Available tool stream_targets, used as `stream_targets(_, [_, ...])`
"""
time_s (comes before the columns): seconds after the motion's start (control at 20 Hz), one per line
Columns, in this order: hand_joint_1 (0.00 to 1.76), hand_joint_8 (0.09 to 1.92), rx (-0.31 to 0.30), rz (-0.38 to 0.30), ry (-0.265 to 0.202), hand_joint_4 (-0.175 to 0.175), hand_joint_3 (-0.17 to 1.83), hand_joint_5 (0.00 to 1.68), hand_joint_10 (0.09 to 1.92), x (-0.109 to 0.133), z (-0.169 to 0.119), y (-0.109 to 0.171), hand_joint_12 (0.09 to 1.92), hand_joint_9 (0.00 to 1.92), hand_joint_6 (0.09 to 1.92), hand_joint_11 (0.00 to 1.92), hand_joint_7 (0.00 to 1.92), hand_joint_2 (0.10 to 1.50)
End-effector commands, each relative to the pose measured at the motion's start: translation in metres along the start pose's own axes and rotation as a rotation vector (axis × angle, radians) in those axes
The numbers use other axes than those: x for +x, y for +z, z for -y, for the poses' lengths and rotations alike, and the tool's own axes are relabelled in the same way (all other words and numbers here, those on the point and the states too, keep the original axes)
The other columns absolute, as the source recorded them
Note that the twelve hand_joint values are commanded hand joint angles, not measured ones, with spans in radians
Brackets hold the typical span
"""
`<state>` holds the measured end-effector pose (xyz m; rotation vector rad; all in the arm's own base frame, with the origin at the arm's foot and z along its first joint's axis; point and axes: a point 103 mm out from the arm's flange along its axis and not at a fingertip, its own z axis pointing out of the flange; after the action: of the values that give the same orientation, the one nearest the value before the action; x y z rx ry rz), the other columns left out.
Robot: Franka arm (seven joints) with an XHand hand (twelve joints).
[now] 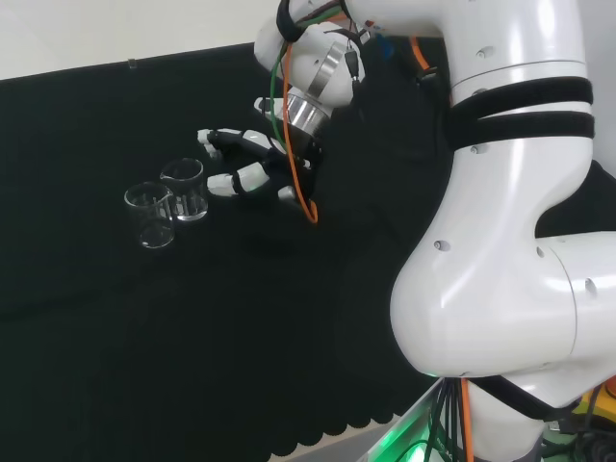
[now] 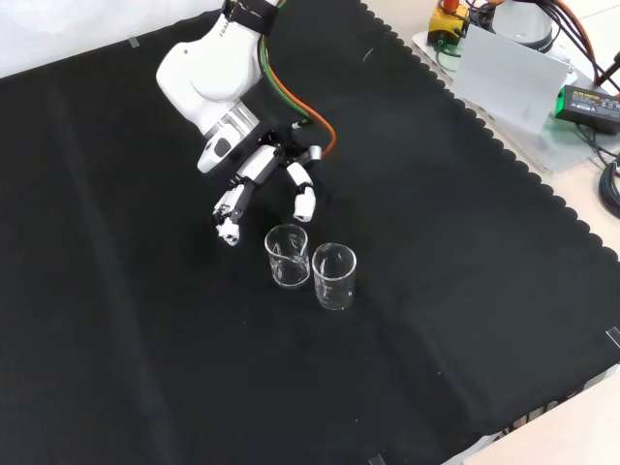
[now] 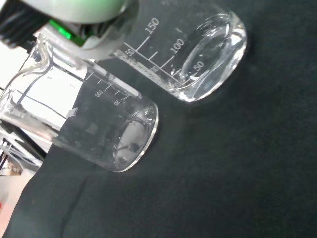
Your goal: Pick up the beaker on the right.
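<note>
I see the black and white robot hand [image 2: 266,179], fingers spread and holding nothing, just above two upright clear glass beakers in front view. The nearer beaker [image 2: 288,255] sits just below fingertips; other beaker [image 2: 334,276] beside it, to the right.

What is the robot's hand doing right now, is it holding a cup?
Hand: open, fingers spread, holding nothing, just beside the nearer beaker.

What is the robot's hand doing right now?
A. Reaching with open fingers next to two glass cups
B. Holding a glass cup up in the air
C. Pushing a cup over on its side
A. The hand has its fingers spread beside the two beakers, which both stand upright on the black cloth, neither one held.
</note>
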<state>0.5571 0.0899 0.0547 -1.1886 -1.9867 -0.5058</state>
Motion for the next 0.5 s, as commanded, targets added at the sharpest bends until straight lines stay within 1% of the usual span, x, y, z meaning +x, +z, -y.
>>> stream_targets(0.05, [0.91,0.62,0.005,-0.006,-0.015,-0.059,0.70,0.23,0.67,0.0020,-0.0042,0.0055,1.18,0.27,0.09,0.00,0.17,0.47])
stream_targets(0.25, [0.91,0.63,0.029,-0.008,-0.022,-0.055,0.71,0.25,0.67,0.0045,-0.0100,0.0089,1.18,0.27,0.09,0.00,0.17,0.47])
stream_targets(0.5, [0.89,0.63,0.056,-0.031,-0.037,-0.053,0.71,0.27,0.66,0.0051,-0.0120,0.0136,1.18,0.27,0.09,0.00,0.18,0.46])
